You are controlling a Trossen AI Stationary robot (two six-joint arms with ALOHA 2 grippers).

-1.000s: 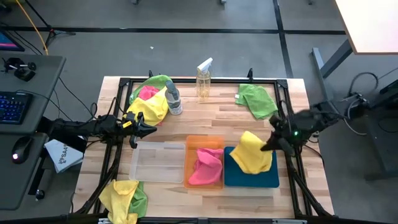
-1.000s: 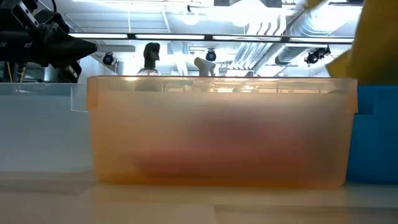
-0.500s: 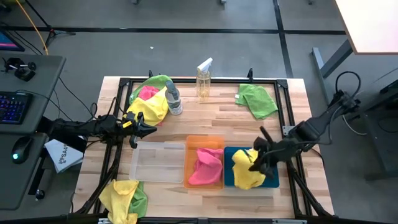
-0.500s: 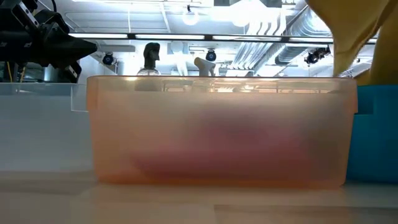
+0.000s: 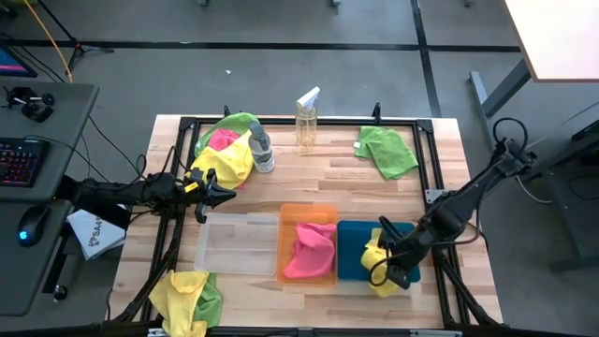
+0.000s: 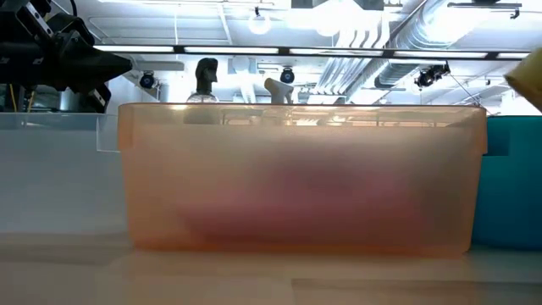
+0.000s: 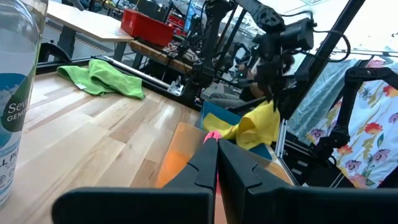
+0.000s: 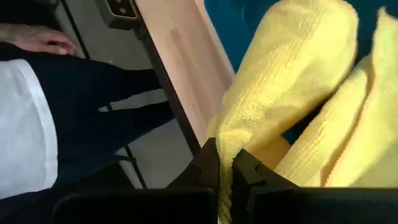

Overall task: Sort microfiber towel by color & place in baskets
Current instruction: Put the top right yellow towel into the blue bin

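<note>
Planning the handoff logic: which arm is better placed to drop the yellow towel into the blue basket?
Right. Its hand is shut on the yellow towel directly over the blue basket. The left hand waits by the far towel pile.

A wooden table (image 5: pixel 309 178) bears three baskets (image 5: pixel 306 245), towel heaps (image 5: pixel 225 154) and two bottles (image 5: pixel 306 120)

"Sev", "GENE" on bottle label (image 7: pixel 15 115)
</note>
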